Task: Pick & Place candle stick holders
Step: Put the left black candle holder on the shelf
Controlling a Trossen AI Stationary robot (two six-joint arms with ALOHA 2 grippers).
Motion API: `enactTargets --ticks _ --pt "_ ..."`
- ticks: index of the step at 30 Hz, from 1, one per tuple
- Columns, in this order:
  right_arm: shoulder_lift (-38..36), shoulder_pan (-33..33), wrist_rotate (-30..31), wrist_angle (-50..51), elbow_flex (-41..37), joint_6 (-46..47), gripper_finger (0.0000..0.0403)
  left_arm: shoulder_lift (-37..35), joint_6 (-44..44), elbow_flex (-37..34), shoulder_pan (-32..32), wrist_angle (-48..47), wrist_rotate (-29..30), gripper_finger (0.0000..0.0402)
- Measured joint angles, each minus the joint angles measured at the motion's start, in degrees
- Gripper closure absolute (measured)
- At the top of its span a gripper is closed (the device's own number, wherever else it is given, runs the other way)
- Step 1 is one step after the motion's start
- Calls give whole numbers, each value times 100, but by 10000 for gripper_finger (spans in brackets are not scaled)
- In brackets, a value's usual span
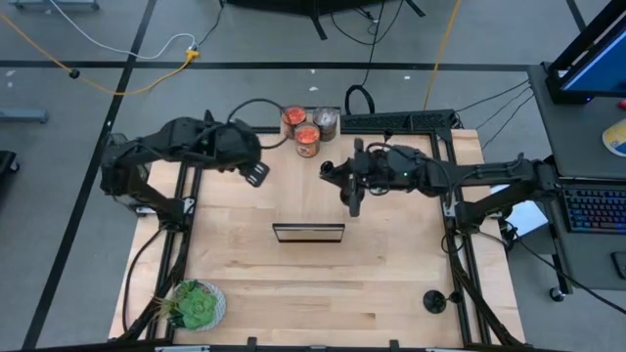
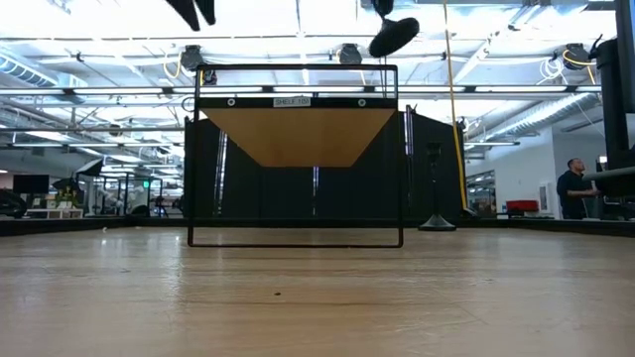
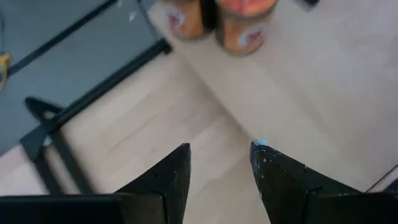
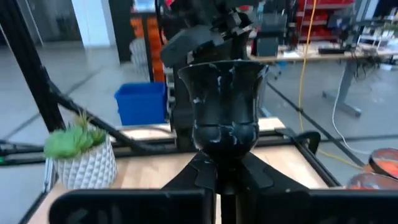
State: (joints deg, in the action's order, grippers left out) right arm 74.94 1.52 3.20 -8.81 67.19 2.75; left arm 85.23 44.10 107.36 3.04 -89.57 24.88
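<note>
The left arm reaches in from its side, its claw (image 1: 256,173) hanging above the surface (image 1: 391,284) to the left of the small wire shelf (image 1: 308,233) and farther back. Its two dark fingers (image 3: 166,180) stand apart with nothing between them. The right arm stretches in from the opposite side, its claw (image 1: 354,200) above the shelf's right end, just behind it. Its jaws are clamped on the stem of a black candle stick holder (image 4: 224,109), which is held roughly upright, crosswise to them.
</note>
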Motion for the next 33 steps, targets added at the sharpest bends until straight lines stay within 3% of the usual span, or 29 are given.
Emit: enactTargets --ticks 6,10,18,29,33 --pt "-2 76 20 -1554 -649 279 390 -821 513 -778 -252 231 231 229" --pt "-2 152 247 -2041 -936 310 390 -1457 819 -1547 -285 551 269 229" --pt "227 443 293 -3269 -1290 434 390 -2419 317 -2708 -220 1932 269 229" --pt "1211 789 256 -4288 -1298 736 390 -2920 118 -3526 -18 2476 167 229" --pt "1380 891 265 -4197 -1297 836 390 -2979 98 -3645 40 2699 66 229"
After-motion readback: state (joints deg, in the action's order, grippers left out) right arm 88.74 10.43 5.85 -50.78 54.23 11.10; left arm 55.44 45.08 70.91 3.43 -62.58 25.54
